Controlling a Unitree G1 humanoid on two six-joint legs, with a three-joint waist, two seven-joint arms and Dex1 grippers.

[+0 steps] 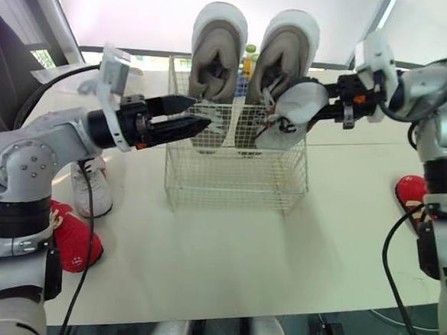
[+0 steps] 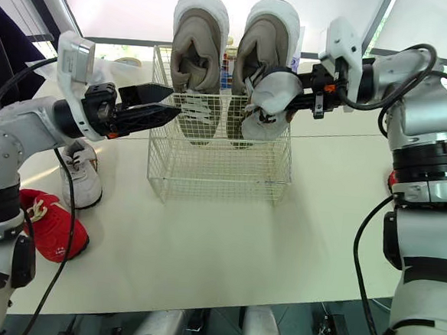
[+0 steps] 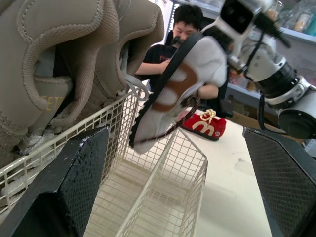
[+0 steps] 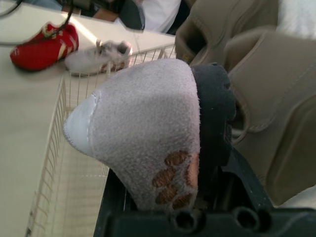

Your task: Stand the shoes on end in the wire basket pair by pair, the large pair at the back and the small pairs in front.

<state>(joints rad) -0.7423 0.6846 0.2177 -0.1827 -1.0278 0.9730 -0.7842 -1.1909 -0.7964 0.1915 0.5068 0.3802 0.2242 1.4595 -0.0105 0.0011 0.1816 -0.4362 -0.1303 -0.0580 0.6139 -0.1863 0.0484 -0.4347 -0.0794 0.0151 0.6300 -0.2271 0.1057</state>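
Showing brown paw marks (image 4: 177, 178), the small shoe (image 1: 298, 107) is pale grey.

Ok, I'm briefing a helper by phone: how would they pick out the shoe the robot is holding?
Find the wire basket on the table, with two big beige shoes standing at its back. At its right rim the right gripper holds a small grey shoe: far smaller than the beige pair, with a white toe and brown paw prints.

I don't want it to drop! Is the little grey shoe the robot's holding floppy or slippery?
Probably not slippery: the little grey shoe looks fuzzy, so the right gripper should hold it. Likely light, held by one end. Its dangling laces might snag the wire basket.
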